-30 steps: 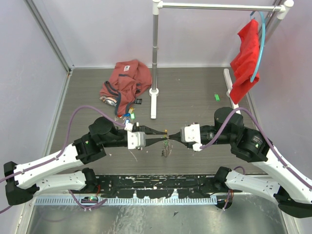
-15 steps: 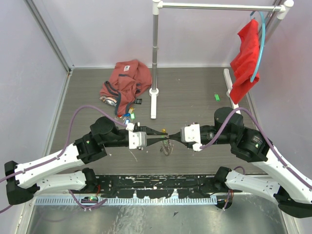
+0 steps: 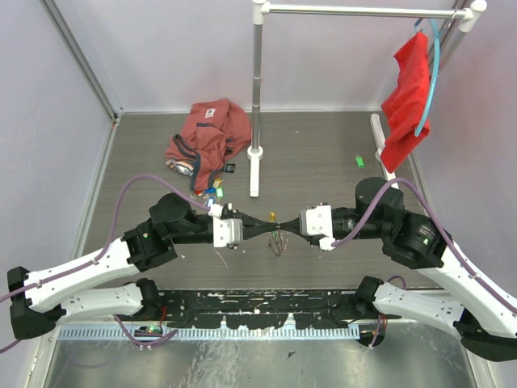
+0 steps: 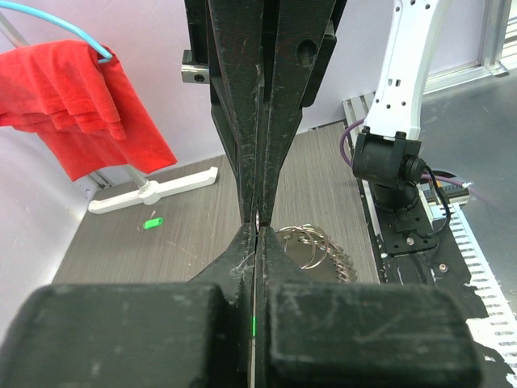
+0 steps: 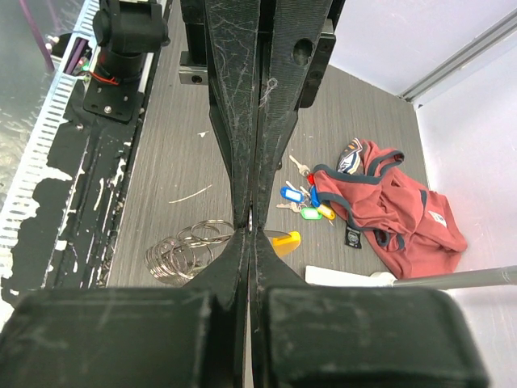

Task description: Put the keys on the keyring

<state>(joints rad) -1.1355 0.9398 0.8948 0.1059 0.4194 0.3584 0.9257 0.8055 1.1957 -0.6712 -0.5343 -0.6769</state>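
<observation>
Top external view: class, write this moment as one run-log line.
left fingers: shut | right fingers: shut, tip to tip with left | keyring: at the tips, grip unclear | loose keys: beside crumpled red garment

Both arms reach inward, forearms low and level. Left hand [image 3: 265, 221] and right hand [image 3: 280, 220] are pinched closed, with fingertips meeting tip to tip at centre.

From above, the keyring [image 3: 277, 241] is too small for us to tell which closed fingertips pinch it. In the wrist views the left gripper [image 4: 256, 234] and right gripper [image 5: 252, 228] each cover part of its loops. The far-left keys [image 3: 212, 192] are too tiny for us to count.
</observation>
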